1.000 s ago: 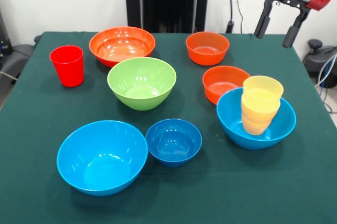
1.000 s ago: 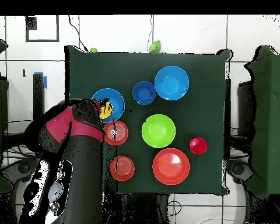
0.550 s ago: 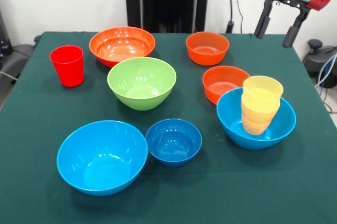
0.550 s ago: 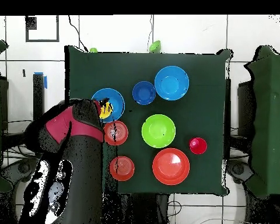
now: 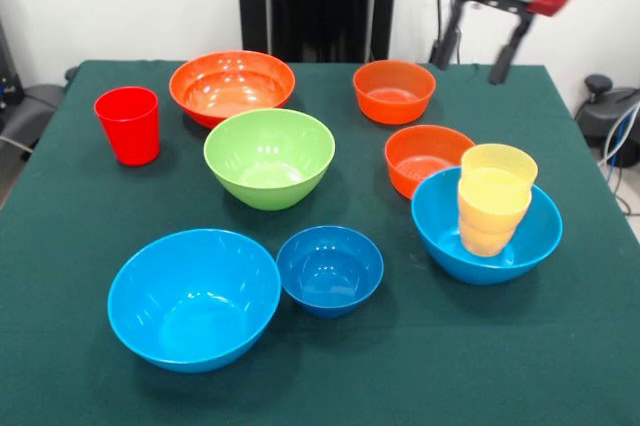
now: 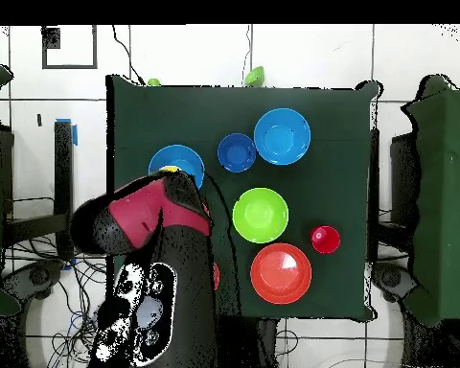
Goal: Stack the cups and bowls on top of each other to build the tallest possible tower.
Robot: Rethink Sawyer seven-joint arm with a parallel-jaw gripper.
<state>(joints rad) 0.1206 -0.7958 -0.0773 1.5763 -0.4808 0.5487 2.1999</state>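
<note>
Green cloth covers the table (image 5: 60,346); a light-blue bowl (image 5: 440,231) near its right edge holds stacked yellow cups (image 5: 492,198); the other bowls sit empty; above the table, the gripper (image 5: 478,49) hangs, fingers apart.

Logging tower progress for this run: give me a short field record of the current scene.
tower: yellow cups nested in a light blue bowl
gripper: gripper open, empty, raised above the nearer small orange bowl
loose bowls: green bowl, large orange bowl, dark blue bowl, second light blue bowl
loose cup: red cup, upright
</note>
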